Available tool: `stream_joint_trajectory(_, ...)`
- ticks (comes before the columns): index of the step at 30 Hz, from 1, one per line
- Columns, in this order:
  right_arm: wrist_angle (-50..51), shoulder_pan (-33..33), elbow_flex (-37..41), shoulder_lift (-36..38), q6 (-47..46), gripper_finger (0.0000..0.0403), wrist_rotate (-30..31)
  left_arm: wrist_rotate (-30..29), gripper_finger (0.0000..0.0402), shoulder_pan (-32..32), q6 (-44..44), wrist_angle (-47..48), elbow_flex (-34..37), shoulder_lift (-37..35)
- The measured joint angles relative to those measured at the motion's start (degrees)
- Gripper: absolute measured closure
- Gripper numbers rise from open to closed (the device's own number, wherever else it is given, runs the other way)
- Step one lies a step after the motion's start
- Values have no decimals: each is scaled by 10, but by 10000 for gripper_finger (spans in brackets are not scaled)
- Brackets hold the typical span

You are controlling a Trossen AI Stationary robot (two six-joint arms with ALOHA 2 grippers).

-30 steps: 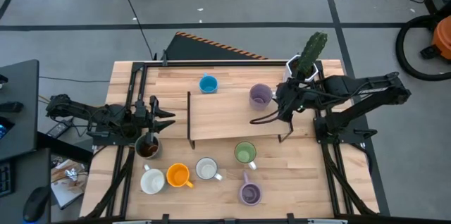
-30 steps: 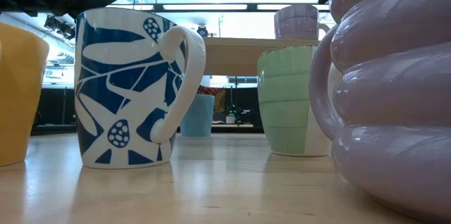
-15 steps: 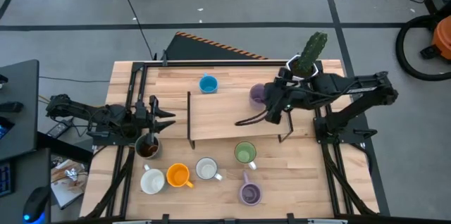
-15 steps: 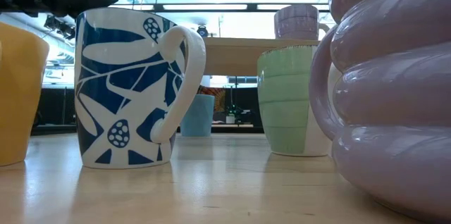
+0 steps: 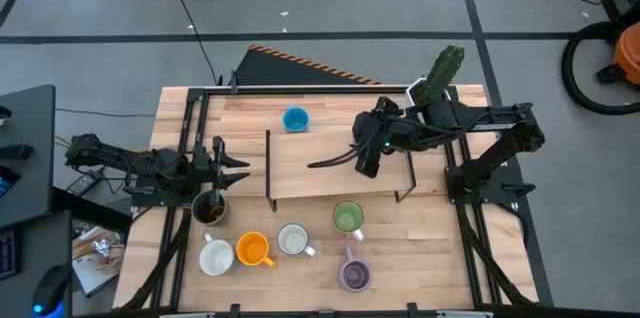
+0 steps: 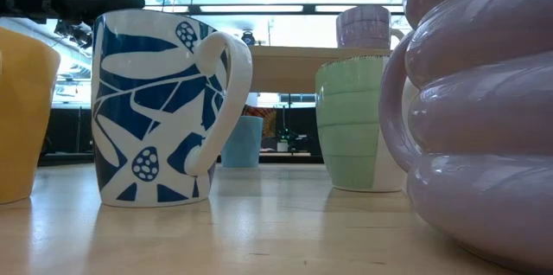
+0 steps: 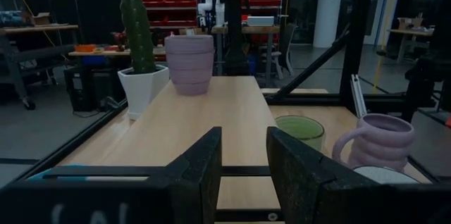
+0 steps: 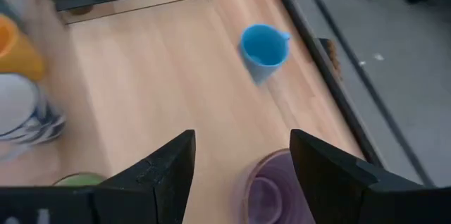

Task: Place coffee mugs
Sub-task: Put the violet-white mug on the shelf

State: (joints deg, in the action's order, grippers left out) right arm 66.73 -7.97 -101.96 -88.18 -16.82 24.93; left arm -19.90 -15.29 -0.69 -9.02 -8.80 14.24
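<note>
A purple ribbed mug [image 8: 276, 189] stands upright on the raised wooden shelf [image 5: 320, 173]; it also shows in the left wrist view [image 7: 189, 63] and the low view [image 6: 363, 26]. My right gripper [image 5: 362, 158] hovers open above the shelf, over this mug, touching nothing. A blue mug [image 5: 295, 119] stands behind the shelf. My left gripper [image 5: 238, 165] is open and empty at the table's left, just above the dark brown mug [image 5: 210, 211]. Along the near side stand a green mug [image 5: 348, 218], a blue-patterned white mug [image 5: 293, 240], an orange mug [image 5: 253, 249], a white mug [image 5: 216, 256] and a second purple mug [image 5: 355, 275].
A white pot with a cactus [image 5: 440, 76] stands at the far right corner, close to my right arm. The shelf rests on a black frame [image 5: 268, 168]. Bare wood shows on the shelf's left half and behind it.
My right gripper has gone toward the table's left edge, from beside the purple mug on the shelf to over it, and has risen. The purple mug has stayed in place on the shelf.
</note>
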Motion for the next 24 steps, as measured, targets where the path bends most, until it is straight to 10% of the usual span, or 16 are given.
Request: stream_joint_trajectory(24,-42,-17,-1,-42,5,186,-31,-6,283,1,0,2,0,0)
